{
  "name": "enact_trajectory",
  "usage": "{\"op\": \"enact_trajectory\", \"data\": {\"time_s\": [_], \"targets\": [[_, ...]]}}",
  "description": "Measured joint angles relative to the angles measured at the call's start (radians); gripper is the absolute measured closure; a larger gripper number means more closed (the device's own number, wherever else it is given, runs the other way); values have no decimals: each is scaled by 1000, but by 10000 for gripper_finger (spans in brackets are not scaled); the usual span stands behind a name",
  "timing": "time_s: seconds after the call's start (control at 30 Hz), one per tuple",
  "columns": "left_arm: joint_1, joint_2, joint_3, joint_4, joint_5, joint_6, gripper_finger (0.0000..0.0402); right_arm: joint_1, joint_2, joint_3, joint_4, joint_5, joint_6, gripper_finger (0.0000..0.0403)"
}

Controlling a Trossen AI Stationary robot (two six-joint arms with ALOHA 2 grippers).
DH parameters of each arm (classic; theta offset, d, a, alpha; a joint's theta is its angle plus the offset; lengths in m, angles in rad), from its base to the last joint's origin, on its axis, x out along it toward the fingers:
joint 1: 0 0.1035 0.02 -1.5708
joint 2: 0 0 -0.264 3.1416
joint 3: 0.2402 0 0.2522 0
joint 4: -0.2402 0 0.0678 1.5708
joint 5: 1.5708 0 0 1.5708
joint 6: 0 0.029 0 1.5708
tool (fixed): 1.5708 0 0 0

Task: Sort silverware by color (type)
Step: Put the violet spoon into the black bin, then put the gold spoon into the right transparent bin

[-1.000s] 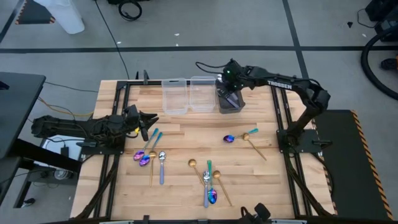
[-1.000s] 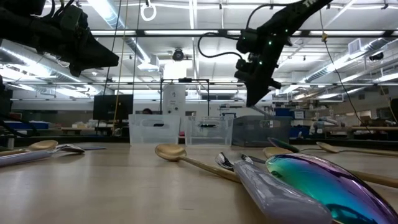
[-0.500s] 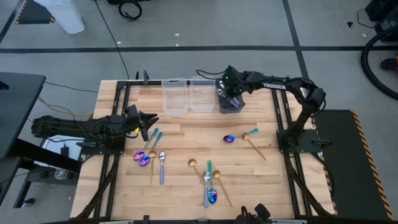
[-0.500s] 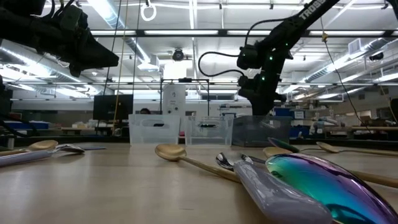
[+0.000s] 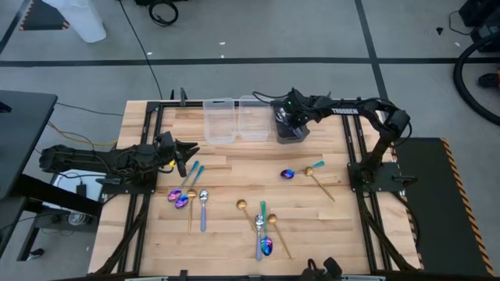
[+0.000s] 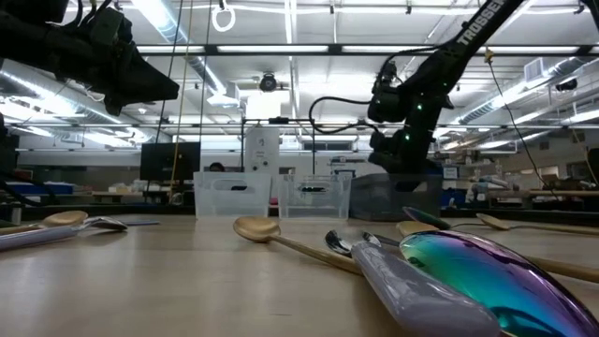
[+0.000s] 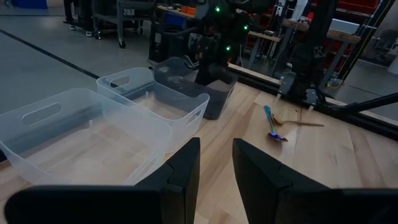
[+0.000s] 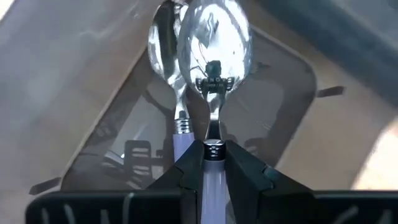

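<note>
A: Item one, the right arm. Change since a second ago?

B: It has dropped lower and reached farther over the dark grey bin (image 5: pixel 287 127) at the far edge of the table (image 5: pixel 234 168). The right gripper (image 8: pixel 213 163) now sits down in that bin, fingers clamped on the pale handle of a silver spoon (image 8: pixel 214 37). A second silver spoon (image 8: pixel 168 59) lies just beside it on the bin floor.

A: Item two, the left arm.

B: Unmoved. The left gripper (image 5: pixel 184 151) hangs over the table's left side, jaws parted a little, holding nothing.

A: Bins?

B: Two clear bins (image 5: pixel 219 119) (image 5: pixel 253 117) in a row with the grey one, walls touching.

A: Loose silverware on the table?

B: Unchanged. A blue-purple spoon (image 5: pixel 288 173) and gold spoon (image 5: pixel 320 178) lie right of centre. A cluster near the front edge holds a gold spoon (image 5: pixel 242 205) and a blue-purple one (image 5: pixel 268 247). A silver spoon (image 5: pixel 203 207) and more blue-purple spoons (image 5: pixel 179 197) lie near the left gripper.

A: Open room?

B: Bare wood between the bins and the spoons, and along the right edge.
</note>
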Motion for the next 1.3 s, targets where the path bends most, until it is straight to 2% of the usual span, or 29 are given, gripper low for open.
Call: {"op": "enact_trajectory", "data": {"time_s": [0.83, 1.3], "targets": [[0, 0, 0, -1, 0, 1, 299, 0, -1, -24, 18, -81, 82, 275], [0, 0, 0, -6, 0, 1, 299, 22, -2, 167, -171, -71, 71, 274]]}}
